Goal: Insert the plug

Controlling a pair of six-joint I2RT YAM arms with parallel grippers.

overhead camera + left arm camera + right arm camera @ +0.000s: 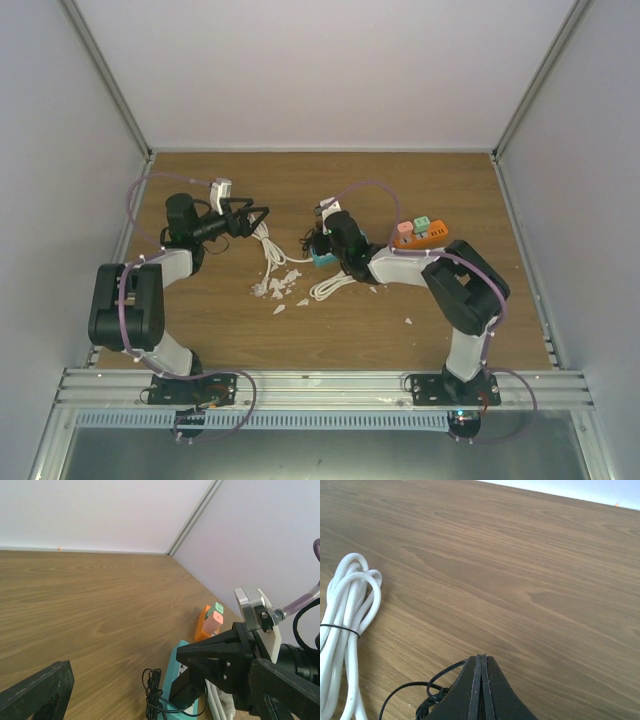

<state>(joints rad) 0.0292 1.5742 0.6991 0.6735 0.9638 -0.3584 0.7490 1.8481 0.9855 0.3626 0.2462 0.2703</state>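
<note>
R claw [481,658] is shut flat on nothing afaict, L claw [262,213] wide open, plug prob hidden under R by the strip [181,655] & cord [151,692], so reopen n regrip square b4 pushing.

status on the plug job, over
left end effector open, nothing held. right end effector shut, by teal power strip. black cord bunched beside it, nothing visibly gripped.

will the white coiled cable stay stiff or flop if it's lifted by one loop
Probably floppy: the white cable lies in soft loops, so it would likely sag. The black tie around it should keep the bundle together. It looks light, so a push would likely slide it over the smooth table.
</note>
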